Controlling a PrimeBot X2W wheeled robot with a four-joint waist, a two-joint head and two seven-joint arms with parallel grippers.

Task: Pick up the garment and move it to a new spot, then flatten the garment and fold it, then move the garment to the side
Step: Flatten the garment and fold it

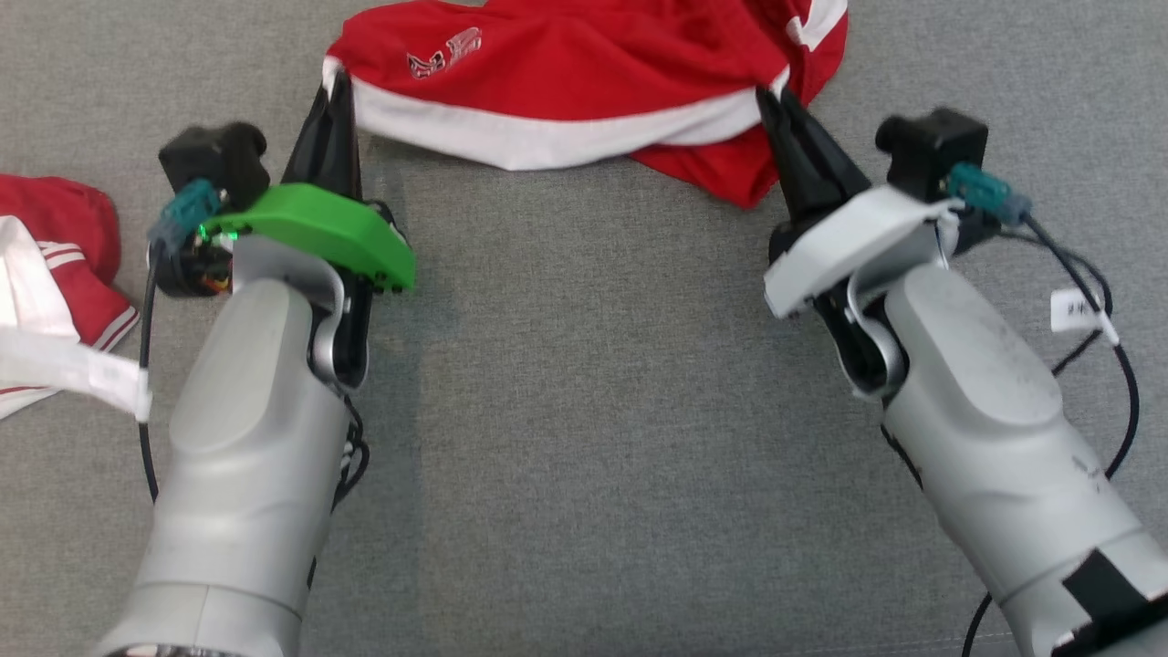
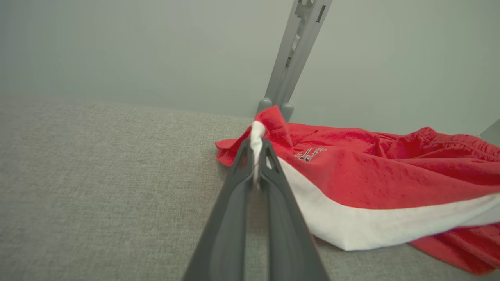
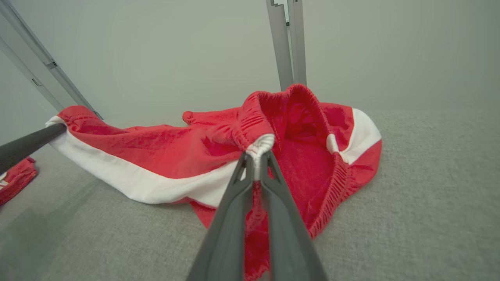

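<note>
The garment is a pair of red shorts with a white band along the hem, lying crumpled at the far middle of the grey surface. My left gripper is shut on the white band at the garment's left corner, and my right gripper is shut on the band at its right side. Between the two grips the band hangs in a shallow curve. The left wrist view shows white cloth pinched between my left gripper's tips. In the right wrist view my right gripper pinches a white fold beside the red elastic waistband.
A second red and white garment lies at the left edge, with a white strip reaching toward my left forearm. Grey metal posts stand behind the surface against a pale wall. Black cables trail by my right wrist.
</note>
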